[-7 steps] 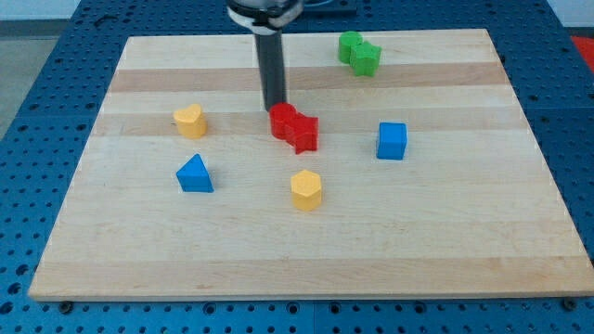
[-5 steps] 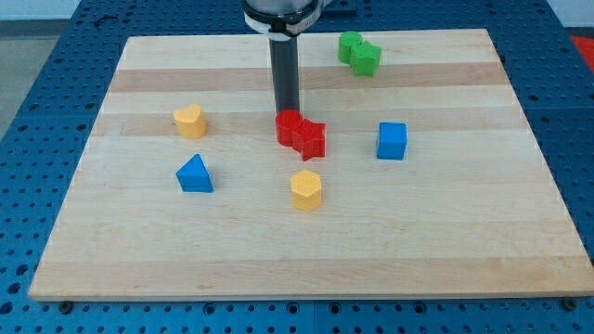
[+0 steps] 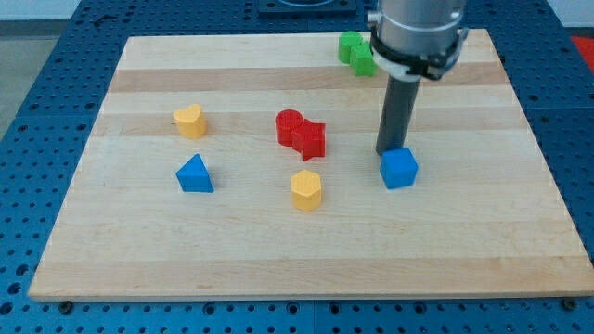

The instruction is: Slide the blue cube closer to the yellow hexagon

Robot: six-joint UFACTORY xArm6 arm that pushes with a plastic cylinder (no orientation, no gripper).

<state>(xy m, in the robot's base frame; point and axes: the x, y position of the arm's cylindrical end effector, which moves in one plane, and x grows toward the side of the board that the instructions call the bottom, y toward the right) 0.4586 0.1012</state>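
The blue cube (image 3: 399,169) sits right of the board's middle, turned slightly. The yellow hexagon (image 3: 305,189) lies to its left and a little lower. My tip (image 3: 386,152) is at the cube's upper left edge, touching or nearly touching it. The dark rod rises from there to the arm at the view's top.
Two red blocks (image 3: 301,132) sit together above the yellow hexagon. A blue triangular block (image 3: 194,173) and a yellow heart-like block (image 3: 189,121) are at the left. Two green blocks (image 3: 355,50) sit at the top, partly behind the arm. The wooden board (image 3: 297,260) lies on a blue perforated table.
My tip has left the red blocks and moved right to the blue cube. The cube has shifted down and slightly right and rotated. The red blocks stayed put.
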